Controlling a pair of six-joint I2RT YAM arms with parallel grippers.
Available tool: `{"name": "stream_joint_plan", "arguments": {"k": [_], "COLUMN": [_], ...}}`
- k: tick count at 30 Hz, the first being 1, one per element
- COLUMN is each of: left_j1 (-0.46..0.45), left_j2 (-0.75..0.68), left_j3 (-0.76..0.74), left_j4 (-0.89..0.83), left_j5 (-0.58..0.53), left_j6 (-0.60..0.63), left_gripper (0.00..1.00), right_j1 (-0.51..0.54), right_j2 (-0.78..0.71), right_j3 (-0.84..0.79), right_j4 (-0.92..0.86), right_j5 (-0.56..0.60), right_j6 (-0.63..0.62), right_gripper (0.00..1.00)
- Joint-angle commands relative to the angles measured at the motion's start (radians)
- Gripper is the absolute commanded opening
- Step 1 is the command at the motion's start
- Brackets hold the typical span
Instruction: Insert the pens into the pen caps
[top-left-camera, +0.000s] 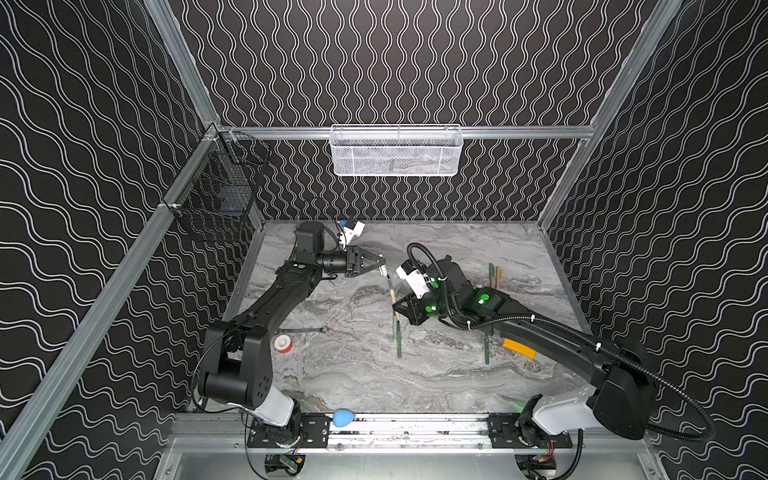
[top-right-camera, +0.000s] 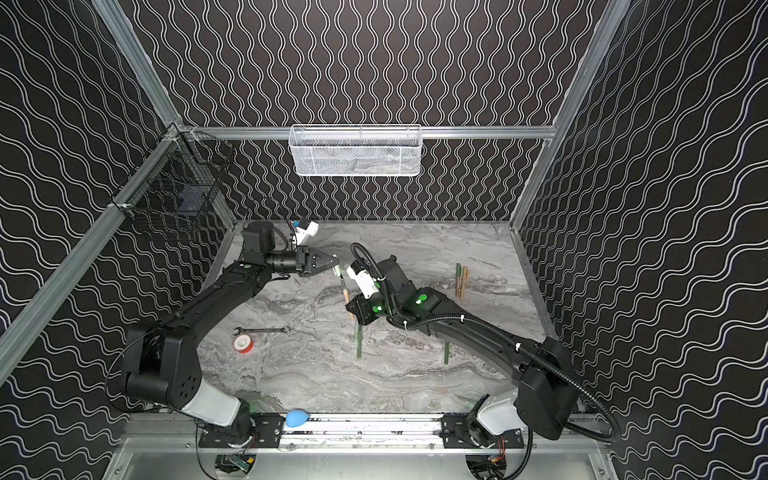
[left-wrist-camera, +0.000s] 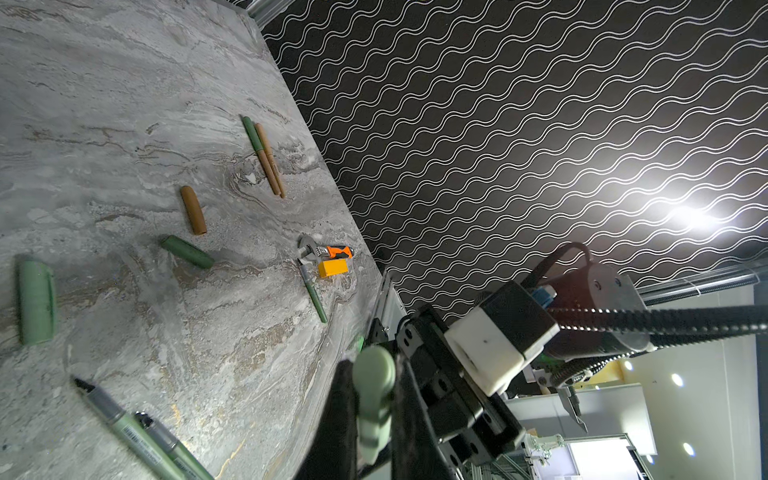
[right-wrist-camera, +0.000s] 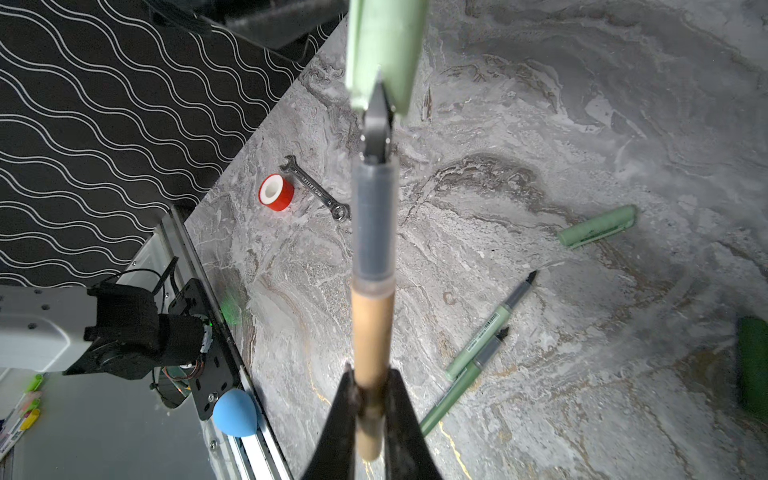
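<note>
- My left gripper (top-left-camera: 381, 267) is clamped on a short pale green plastic pen cap (top-left-camera: 383, 271), held above the grey marbled tabletop (top-left-camera: 353, 374).
- My right gripper (right-wrist-camera: 372, 395) pinches a thin tan pen (right-wrist-camera: 372, 324) near its rear end, with the grey section and dark tip aimed at that cap.
- In the right wrist view the tip sits at the cap's mouth; I cannot tell how far in it is.
- Two uncapped pale green pens (right-wrist-camera: 484, 332) lie side by side on the tabletop, with a loose pale green cap (right-wrist-camera: 598, 226) nearby.
- A dark green cap (left-wrist-camera: 187, 251) and a tan cap (left-wrist-camera: 193, 210) lie near each other, not touching.
</note>
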Motion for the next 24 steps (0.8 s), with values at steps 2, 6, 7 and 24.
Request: {"name": "stream_joint_plan", "arguments": {"k": [2, 6, 7, 24], "left_j1": [0.006, 0.009, 0.009, 0.011], "left_j2": [0.000, 0.009, 0.011, 0.020], "left_j3": [-0.005, -0.006, -0.002, 0.009], "left_j4": [0.074, 0.138, 0.127, 0.121], "left_j5": [0.028, 0.041, 0.040, 0.032], "left_j6": [-0.039, -0.079, -0.072, -0.072], "left_gripper": [0.00, 0.00, 0.00, 0.00], "right_j1": [0.001, 0.000, 0.000, 0.000], "right_j2": [-0.001, 0.006, 0.007, 0.014], "right_j3": [0.001, 0.008, 0.006, 0.016], "right_j4": [0.004, -0.003, -0.002, -0.001], "right_j5": [0.001, -0.006, -0.008, -0.027], "right_j6": [0.005, 0.001, 0.001, -0.006], "right_gripper": [0.08, 0.08, 0.08, 0.08]}}
